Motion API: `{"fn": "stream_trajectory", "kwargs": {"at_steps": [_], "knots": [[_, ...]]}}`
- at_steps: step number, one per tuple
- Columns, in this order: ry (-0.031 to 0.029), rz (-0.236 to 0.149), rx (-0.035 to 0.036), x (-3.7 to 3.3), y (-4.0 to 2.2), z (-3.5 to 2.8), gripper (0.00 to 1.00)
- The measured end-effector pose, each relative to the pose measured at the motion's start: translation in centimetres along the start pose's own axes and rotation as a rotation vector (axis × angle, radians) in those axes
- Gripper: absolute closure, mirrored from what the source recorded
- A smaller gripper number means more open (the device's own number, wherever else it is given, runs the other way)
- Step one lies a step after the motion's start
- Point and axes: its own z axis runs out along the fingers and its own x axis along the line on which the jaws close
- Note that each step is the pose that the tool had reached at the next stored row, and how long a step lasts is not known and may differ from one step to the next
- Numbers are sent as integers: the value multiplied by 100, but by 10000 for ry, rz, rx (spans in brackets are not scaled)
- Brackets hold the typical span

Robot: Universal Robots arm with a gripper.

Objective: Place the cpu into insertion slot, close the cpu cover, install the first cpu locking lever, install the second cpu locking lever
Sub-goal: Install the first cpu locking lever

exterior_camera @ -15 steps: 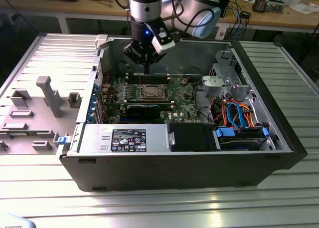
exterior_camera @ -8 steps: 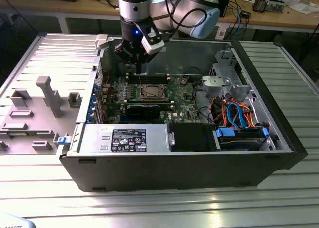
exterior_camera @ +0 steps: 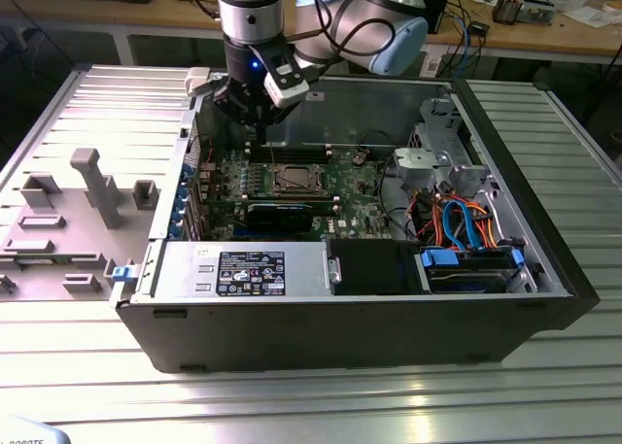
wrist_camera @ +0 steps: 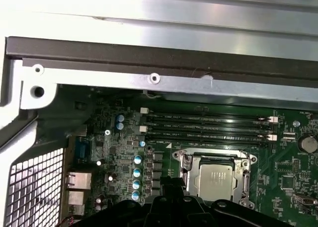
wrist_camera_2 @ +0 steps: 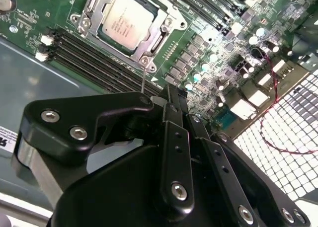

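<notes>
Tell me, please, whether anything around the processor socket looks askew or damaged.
Nothing stands out: the cpu lies flat and square under the cpu cover, which sits level around it on the green board; no damage shows.

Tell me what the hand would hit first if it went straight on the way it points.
Most likely the long memory slots beside the chip, not the chip itself. The hand points down at the board just off to that side. Depth is unclear, so that's a guess.
</notes>
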Motion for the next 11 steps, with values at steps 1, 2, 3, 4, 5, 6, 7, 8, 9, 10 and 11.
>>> {"fn": "stream_trajectory", "kwargs": {"at_steps": [1, 2, 3, 4, 5, 6, 7, 8, 9, 10, 11], "knots": [[0, 0, -1, 0, 9, 7, 89], [0, 0, 0, -1, 19, 10, 89], [0, 0, 0, -2, 35, 12, 89], [-1, 0, -1, -3, 47, 13, 89], [0, -1, -1, -4, 61, 14, 89], [-1, -1, -1, -6, 83, 16, 89], [-1, 0, -1, -6, 96, 18, 89], [0, -1, 0, -8, 115, 21, 89], [0, 0, -1, -8, 129, 22, 89], [0, 0, 0, -9, 140, 23, 89], [0, 0, 0, -12, 158, 28, 89]]}}
